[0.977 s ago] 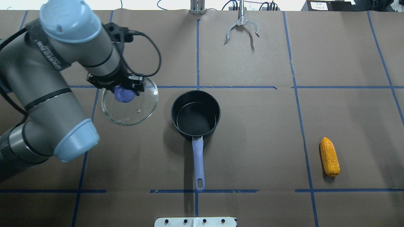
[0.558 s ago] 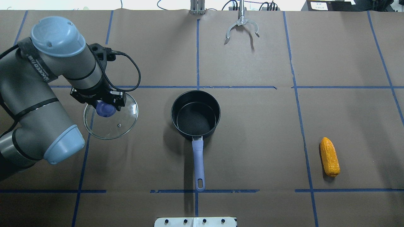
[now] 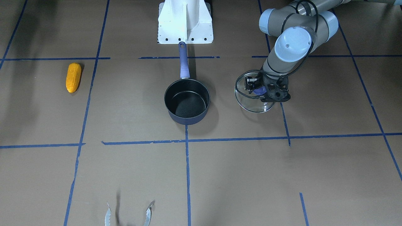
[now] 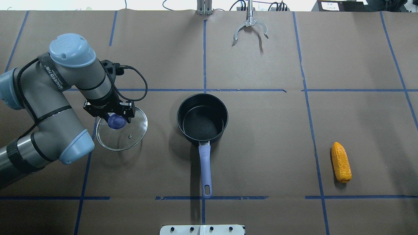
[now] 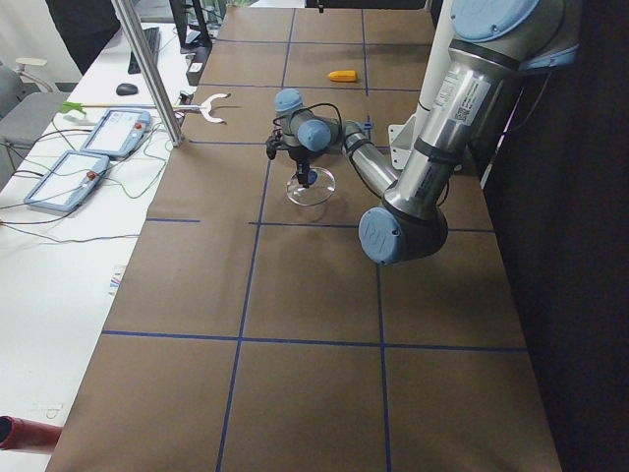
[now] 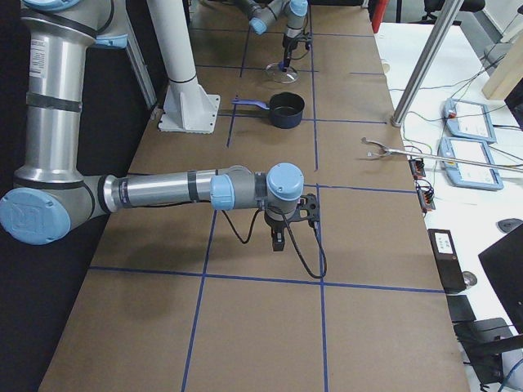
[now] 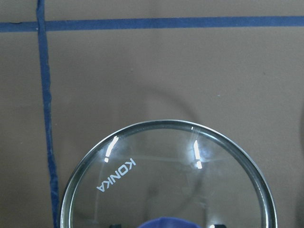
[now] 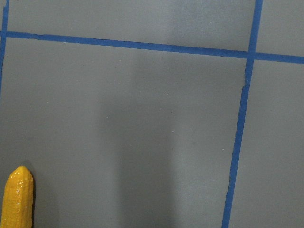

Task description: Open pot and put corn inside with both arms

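The pot (image 4: 202, 119) stands open mid-table, its black inside empty and its purple-blue handle (image 4: 205, 169) towards the robot; it also shows in the front view (image 3: 187, 101). My left gripper (image 4: 117, 121) is shut on the purple knob of the glass lid (image 4: 125, 138) and holds it low over the table, left of the pot and clear of it. The lid fills the bottom of the left wrist view (image 7: 166, 175). The corn (image 4: 341, 162) lies on the table far right and shows at the right wrist view's lower left (image 8: 18, 199). My right gripper (image 6: 278, 242) shows only in the right side view; I cannot tell its state.
Metal tongs (image 4: 249, 27) lie at the table's far edge. The white base plate (image 4: 202, 230) is at the near edge behind the pot's handle. Blue tape lines cross the brown table. Teach pendants (image 5: 113, 133) lie beyond the far edge.
My left arm has carried the lid further left of the pot and towards the robot. The lid looks smaller now, so it is lower. Pot and corn have not moved.
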`<state>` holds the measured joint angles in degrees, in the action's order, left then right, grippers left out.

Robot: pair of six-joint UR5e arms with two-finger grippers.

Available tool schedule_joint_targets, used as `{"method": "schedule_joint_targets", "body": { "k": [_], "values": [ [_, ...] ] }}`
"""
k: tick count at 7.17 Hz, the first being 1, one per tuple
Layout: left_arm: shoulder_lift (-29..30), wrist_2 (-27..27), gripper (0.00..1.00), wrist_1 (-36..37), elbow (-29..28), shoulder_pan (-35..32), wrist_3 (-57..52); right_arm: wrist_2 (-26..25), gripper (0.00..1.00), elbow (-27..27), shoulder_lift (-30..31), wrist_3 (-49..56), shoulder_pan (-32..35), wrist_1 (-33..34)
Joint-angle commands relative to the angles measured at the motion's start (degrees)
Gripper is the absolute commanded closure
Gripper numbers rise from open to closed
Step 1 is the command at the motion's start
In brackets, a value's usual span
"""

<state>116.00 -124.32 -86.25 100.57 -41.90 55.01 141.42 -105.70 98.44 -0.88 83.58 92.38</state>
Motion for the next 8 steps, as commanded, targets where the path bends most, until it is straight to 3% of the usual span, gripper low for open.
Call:
{"method": "schedule_joint_targets", "body": {
  "k": [1,3,4,5,6,7,8],
  "values": [
    [-0.2,0.1,1.0,-3.5,-2.7,0.7,0.5,-0.1,0.0,-0.2,0.1,0.0,-0.5,0.0],
    [-0.3,0.5,0.92,-5.6,-4.0,1.6,0.5,-0.1,0.0,-0.5,0.0,0.1,-1.3,0.0],
    [-0.4,0.5,0.38,-5.6,-4.1,1.6,0.4,-0.1,0.0,-0.8,0.0,0.0,-1.7,0.0],
    [-0.5,0.5,0.01,-5.6,-3.9,1.6,0.4,-0.1,0.0,-1.2,0.0,-0.2,-2.5,0.0],
    [-0.5,0.6,0.0,-5.4,-1.7,1.0,0.6,-0.1,0.0,-2.0,0.0,-2.3,-3.7,-0.3],
    [-2.3,0.7,0.0,-4.8,3.4,-0.1,0.7,-0.3,0.0,-2.8,0.0,-9.2,-5.9,-4.5],
    [-4.5,0.7,0.0,-4.7,6.5,-3.0,1.7,-0.8,0.0,-2.8,0.3,-19.7,-8.9,-13.0]
  ]
}}
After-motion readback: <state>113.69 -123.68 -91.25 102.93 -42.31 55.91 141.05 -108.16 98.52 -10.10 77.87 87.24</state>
